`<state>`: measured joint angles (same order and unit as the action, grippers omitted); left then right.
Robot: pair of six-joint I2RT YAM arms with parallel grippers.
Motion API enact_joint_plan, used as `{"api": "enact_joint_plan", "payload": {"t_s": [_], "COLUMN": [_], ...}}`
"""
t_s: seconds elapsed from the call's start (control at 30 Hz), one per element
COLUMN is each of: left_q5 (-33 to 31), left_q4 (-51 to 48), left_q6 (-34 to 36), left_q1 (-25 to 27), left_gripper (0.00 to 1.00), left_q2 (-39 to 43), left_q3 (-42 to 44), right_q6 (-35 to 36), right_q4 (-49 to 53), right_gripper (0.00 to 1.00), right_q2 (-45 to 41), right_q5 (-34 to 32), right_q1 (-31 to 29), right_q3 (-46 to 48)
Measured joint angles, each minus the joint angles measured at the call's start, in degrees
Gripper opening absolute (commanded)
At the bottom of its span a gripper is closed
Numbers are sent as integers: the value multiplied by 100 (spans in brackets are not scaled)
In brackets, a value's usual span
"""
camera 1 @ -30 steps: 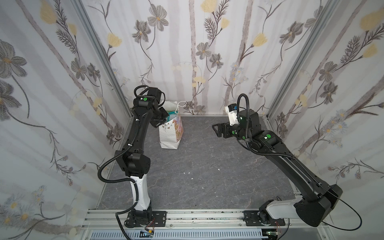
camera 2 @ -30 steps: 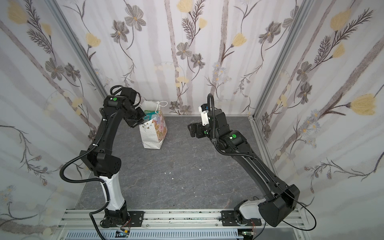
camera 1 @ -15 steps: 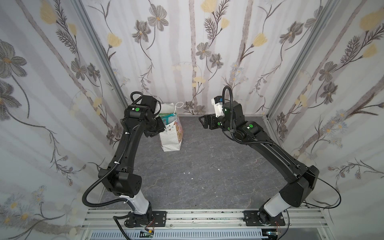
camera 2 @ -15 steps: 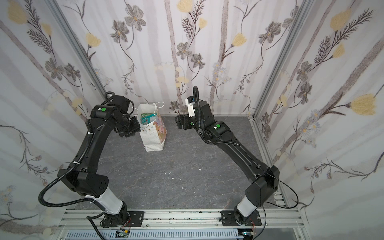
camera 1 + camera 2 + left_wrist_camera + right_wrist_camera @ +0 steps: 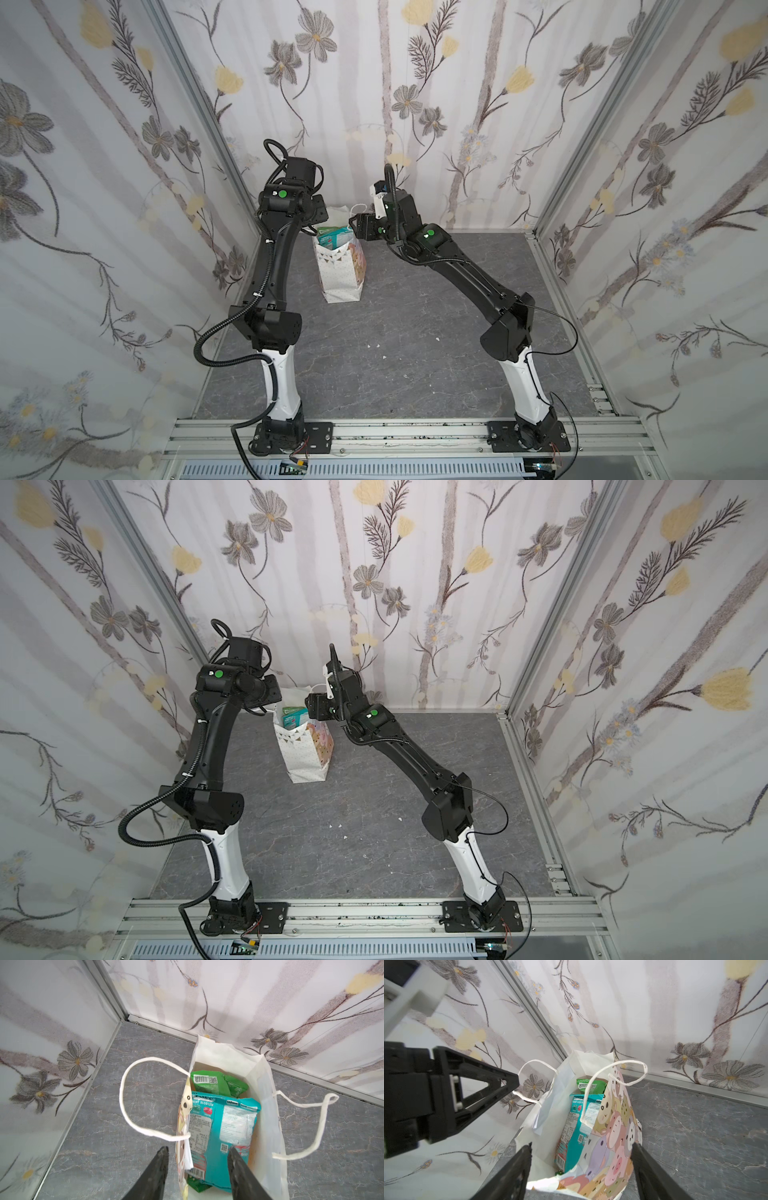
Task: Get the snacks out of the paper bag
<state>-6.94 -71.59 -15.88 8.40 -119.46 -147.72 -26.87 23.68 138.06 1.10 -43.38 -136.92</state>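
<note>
Evidently nothing is out yet: left pincer (image 5: 197, 1148) and right pincer (image 5: 581, 1145) hang spread, empty, at the mouth of the upright white paper gift bag (image 5: 340, 274) on the grey worktop (image 5: 415, 332); next, one must nip the teal foil packet (image 5: 228, 1122) inside.

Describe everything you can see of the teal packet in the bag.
The teal packet looks like glossy, crinkled foil, printed with "MINT BLOSSOM", white text panels, a QR code, a barcode and a red band at one end. It stands tilted inside the bag, against the animal-print wall. A green packet sits behind it and a second green packet peeks from beneath. The open left gripper hovers above, not gripping it.
</note>
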Motion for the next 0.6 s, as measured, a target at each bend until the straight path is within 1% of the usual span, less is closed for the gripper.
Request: {"api": "enact_joint_plan", "payload": {"t_s": [0.07,0.17,0.23,0.27,0.43,0.57,0.6], "left_q5": [105,271,332,431,767,949,999], "left_q4": [-63,-192,-260,-306,-577,-721,-745], "left_q6": [125,278,369,380,516,538,540], "left_q1": [-59,-144,-208,-243,-339,-341,-341], "left_gripper": [59,59,60,59,53,44,41], "left_q2": [-142,-229,-264,-297,-570,-671,-682], "left_q3": [-98,-72,4,39,85,87,87], "right_q6": [-166,-378,-455,-505,-721,-822,-824], "right_q4": [-92,-114,-96,-94,-114,-96,-96], "right_gripper": [70,68,63,59,41,27,25], "right_q2": [234,557,667,693,754,763,763], "right_q5": [28,153,175,190,350,358,372], "right_q1": [-7,-17,-22,-22,11,33,37], "right_q3": [-59,-240,-308,-323,-354,-356,-358]}}
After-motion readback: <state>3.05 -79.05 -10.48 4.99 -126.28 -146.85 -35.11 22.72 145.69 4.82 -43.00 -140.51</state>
